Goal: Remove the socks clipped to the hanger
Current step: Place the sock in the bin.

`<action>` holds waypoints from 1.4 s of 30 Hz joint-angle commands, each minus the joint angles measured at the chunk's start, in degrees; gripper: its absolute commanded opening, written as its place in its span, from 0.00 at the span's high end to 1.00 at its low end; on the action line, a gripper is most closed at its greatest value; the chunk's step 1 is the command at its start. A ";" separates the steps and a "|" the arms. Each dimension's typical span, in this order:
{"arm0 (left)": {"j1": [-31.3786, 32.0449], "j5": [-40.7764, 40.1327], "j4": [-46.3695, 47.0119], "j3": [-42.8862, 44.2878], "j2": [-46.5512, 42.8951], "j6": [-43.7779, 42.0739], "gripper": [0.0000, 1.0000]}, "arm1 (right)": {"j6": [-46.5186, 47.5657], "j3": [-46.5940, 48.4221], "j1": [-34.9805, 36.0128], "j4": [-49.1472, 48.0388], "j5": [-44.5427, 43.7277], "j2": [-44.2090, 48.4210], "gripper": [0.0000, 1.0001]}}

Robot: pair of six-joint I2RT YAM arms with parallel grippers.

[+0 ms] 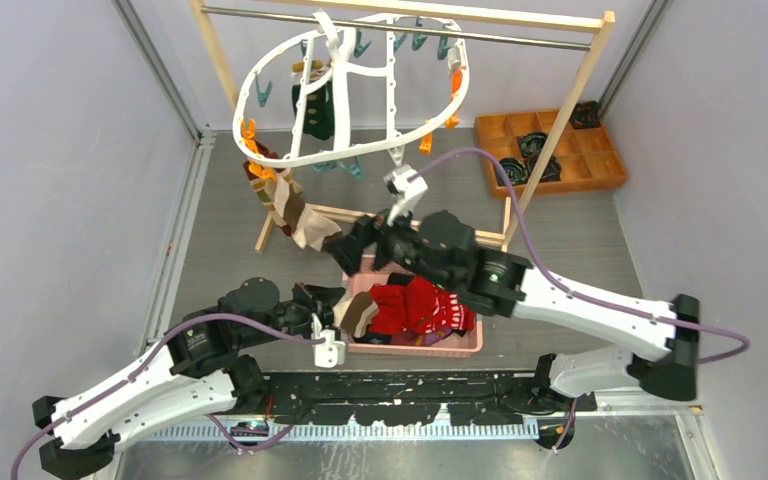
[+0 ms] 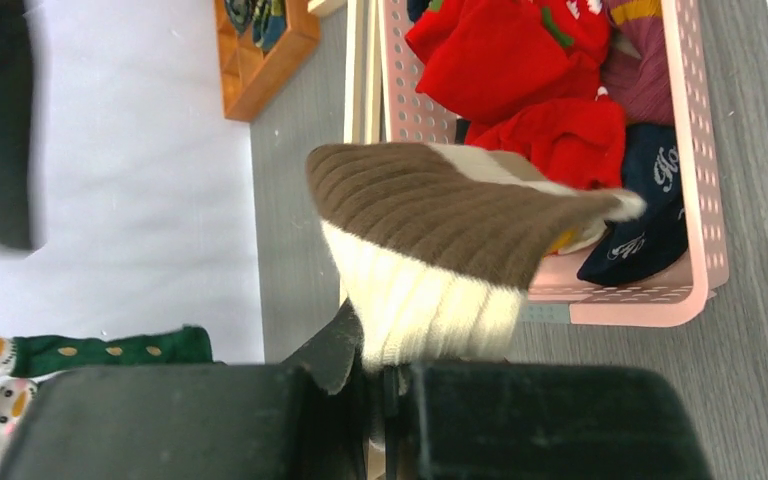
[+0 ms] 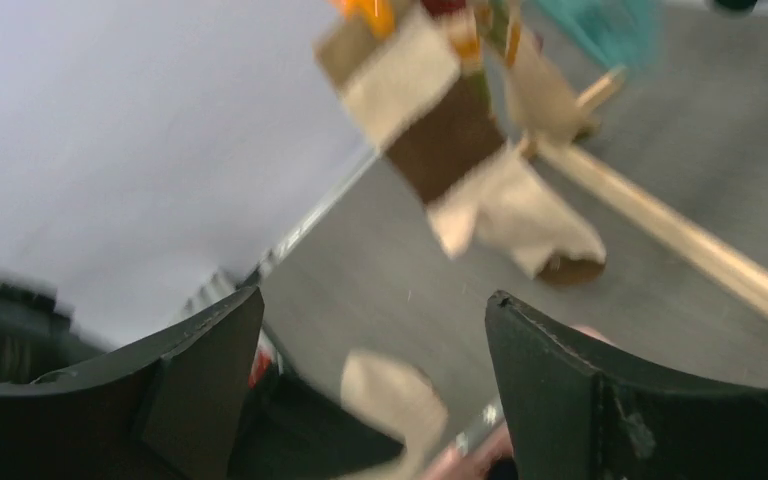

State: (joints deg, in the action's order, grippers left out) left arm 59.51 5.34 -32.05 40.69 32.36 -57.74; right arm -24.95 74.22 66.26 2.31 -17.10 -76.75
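Drooping ribbed brown-cream sock [image 2: 440, 220], perforated pink basket [image 2: 708, 200]

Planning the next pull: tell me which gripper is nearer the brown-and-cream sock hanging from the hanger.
Right. The right gripper sits open just beside the hanging sock, below the hanger; the left gripper is back at the pink basket, shut on another sock.

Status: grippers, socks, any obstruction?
Left gripper shut on brown-cream sock by pink basket. Right gripper open, empty. Striped sock, green sock clipped to hanger. No obstruction.
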 commanded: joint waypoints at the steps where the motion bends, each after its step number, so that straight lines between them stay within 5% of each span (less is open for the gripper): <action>1: 0.20 3.91 1.06 -0.52 -1.90 -0.98 1.00 | -6.29 -12.50 0.14 -4.18 13.75 10.92 0.10; 11: 0.23 4.31 7.16 0.55 -1.04 4.24 1.00 | -9.94 -25.72 0.55 -13.34 30.00 15.92 0.04; 14: 0.19 3.70 7.53 1.13 -0.71 5.55 1.00 | -10.39 -26.32 0.55 -15.34 30.92 14.01 0.12; 16: 0.25 3.71 7.53 1.36 -0.84 5.94 1.00 | -10.82 -26.76 0.57 -17.15 30.48 13.34 0.26; 18: 0.26 3.75 7.40 1.52 -1.06 6.33 0.97 | -10.76 -27.09 0.41 -17.82 29.06 13.78 0.52; 19: 0.20 3.64 7.09 1.70 -1.09 6.67 0.89 | -10.67 -27.36 0.21 -17.74 27.84 14.52 0.74; 21: 0.15 3.84 5.66 2.21 -1.07 7.39 0.56 | -10.68 -28.00 -0.36 -16.51 24.88 16.37 0.96; 22: 0.17 3.65 5.44 2.33 -1.00 7.93 0.40 | -10.90 -28.23 -0.62 -15.18 23.08 17.53 0.98; 24: 0.16 1.66 4.43 2.57 -0.71 9.61 0.10 | -11.91 -28.29 -1.76 -10.85 19.70 19.35 0.99; 26: -0.16 -0.39 2.67 3.57 0.05 11.93 0.01 | -13.18 -27.79 -3.76 -5.31 17.73 20.25 0.99; 34: -15.02 5.68 -0.07 8.91 3.91 21.81 0.00 | -14.77 -29.93 -8.65 7.39 12.41 14.23 0.99; 42: -35.16 23.28 -4.70 15.57 11.20 26.75 0.00 | -11.40 -24.12 -9.08 20.06 -6.50 4.01 0.67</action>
State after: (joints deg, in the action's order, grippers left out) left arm 29.08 18.98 -34.41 53.41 42.15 -34.48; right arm -37.78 44.97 57.08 13.30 -10.59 -71.66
